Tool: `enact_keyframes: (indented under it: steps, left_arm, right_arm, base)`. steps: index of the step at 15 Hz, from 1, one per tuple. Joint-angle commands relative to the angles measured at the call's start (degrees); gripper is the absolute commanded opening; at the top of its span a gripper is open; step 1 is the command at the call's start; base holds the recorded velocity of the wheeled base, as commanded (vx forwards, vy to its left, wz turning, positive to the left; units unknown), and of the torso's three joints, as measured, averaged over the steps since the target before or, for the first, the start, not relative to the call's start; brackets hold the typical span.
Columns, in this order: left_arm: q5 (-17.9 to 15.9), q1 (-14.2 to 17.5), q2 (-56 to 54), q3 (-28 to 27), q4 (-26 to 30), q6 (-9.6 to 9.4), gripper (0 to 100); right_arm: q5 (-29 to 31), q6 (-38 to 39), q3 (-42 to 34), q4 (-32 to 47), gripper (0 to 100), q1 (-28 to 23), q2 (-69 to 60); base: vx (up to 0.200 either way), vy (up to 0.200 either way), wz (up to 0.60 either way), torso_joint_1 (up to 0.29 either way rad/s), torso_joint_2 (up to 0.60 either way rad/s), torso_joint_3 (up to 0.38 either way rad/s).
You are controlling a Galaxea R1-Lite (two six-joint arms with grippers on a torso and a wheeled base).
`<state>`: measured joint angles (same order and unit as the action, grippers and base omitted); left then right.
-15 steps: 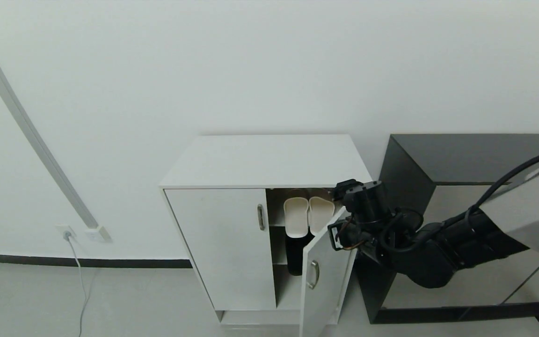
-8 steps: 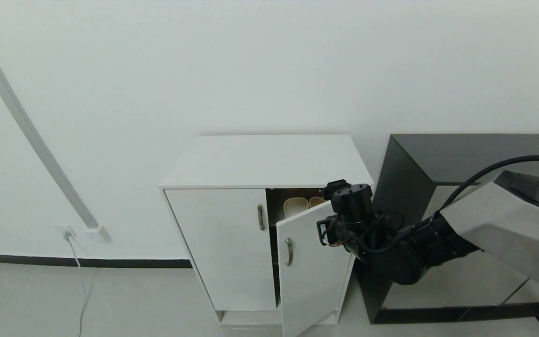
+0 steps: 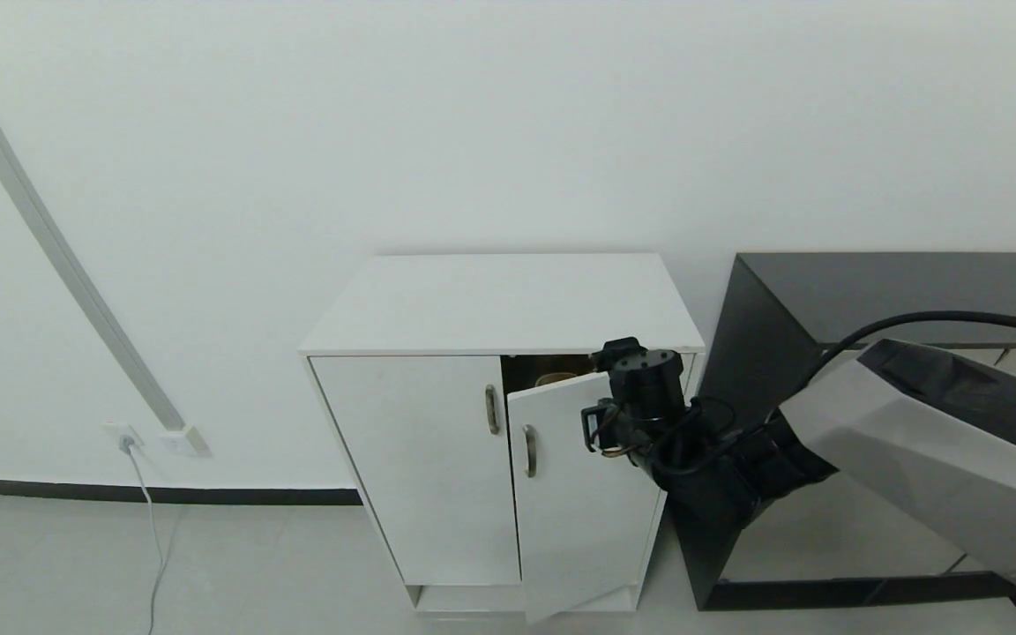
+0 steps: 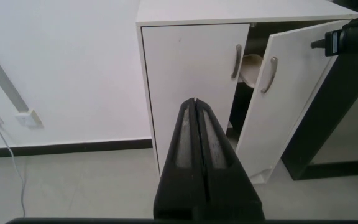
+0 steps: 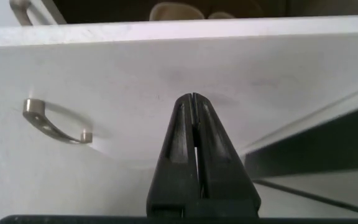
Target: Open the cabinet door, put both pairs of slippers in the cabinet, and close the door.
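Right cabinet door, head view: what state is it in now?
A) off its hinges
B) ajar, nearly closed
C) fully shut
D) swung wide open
B: the right door stands angled out from the cabinet front, a dark gap above its top edge shows the slippers inside, and the shut right hand is against its outer face.

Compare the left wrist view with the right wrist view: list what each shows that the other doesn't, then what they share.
Left wrist view: the shut left gripper, the closed left door, the cabinet top and a wall socket. Right wrist view: the shut tips of the right gripper, close to the outer face of the right door. Shared: that door ajar, its handle, and pale slippers in the gap.
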<state>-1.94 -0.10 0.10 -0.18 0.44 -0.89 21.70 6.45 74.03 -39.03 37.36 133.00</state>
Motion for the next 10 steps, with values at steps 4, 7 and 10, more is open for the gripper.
enact_keyframes:
  steps: [4, 7, 10]
  left_arm:
    - [0.00, 0.01, 0.08, 0.01, 0.00, 0.01, 0]
    - [0.00, 0.01, 0.08, 0.01, 0.00, 0.01, 0]
    - [0.00, 0.01, 0.08, 0.01, 0.00, 0.01, 0]
  right_arm:
    - [-0.08, 0.14, 3.31, -2.54, 0, -0.71, 4.02]
    - [-0.08, 0.14, 5.77, -2.63, 0, -1.68, 5.60]
    - [-0.08, 0.23, 7.97, -2.63, 0, -2.56, 7.10]
  base:
    - [0.000, 0.000, 0.00, 0.000, 0.00, 0.000]
    - [0.000, 0.000, 0.00, 0.000, 0.00, 0.000]
    - [0.000, 0.000, 0.00, 0.000, 0.00, 0.000]
